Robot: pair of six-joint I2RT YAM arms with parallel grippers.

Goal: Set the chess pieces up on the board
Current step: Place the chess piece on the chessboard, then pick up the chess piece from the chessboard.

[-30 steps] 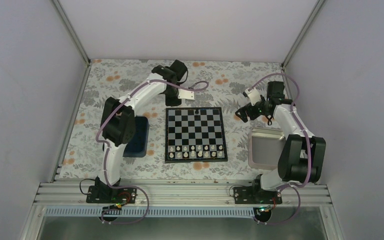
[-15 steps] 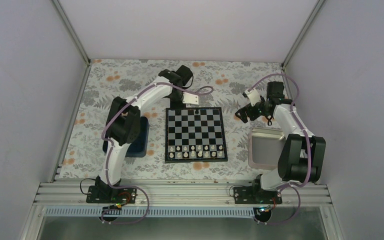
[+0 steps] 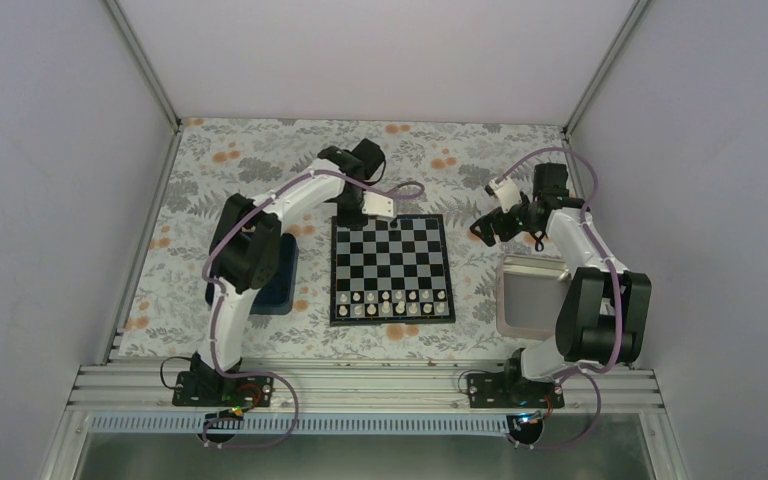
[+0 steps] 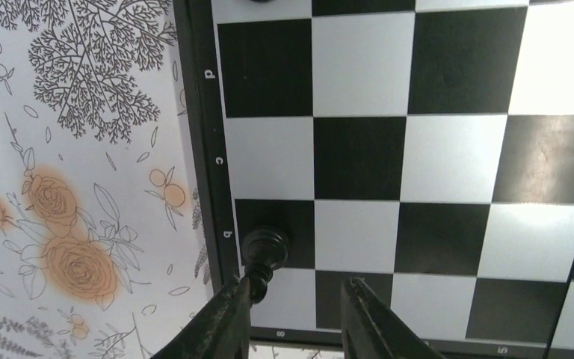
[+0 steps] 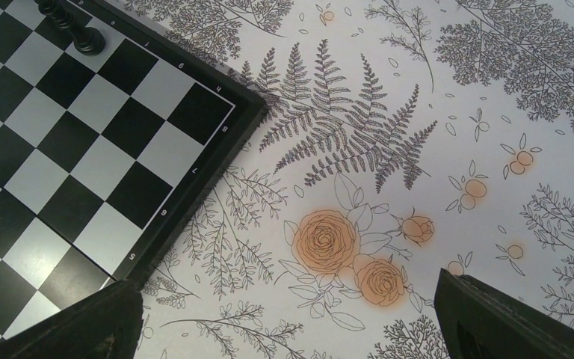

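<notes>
The board (image 3: 390,268) lies in the middle of the table. My left gripper (image 3: 352,212) hangs over its far left corner. In the left wrist view the gripper (image 4: 297,283) is open. A black chess piece (image 4: 264,250) stands on a black edge square by the letter b, its top against my left finger (image 4: 228,307) and well apart from the right finger. My right gripper (image 3: 484,230) is open and empty above the floral cloth, right of the board's far right corner (image 5: 217,112). Another black piece (image 5: 84,35) stands near that far edge.
White pieces (image 3: 390,303) fill the board's two near rows. A dark blue tray (image 3: 278,275) lies left of the board, partly under my left arm. A silver tray (image 3: 532,295) lies to the right. Grey walls enclose the floral cloth.
My left gripper has swung from behind the board toward it and now sits over its far left corner. My right arm has barely moved.
</notes>
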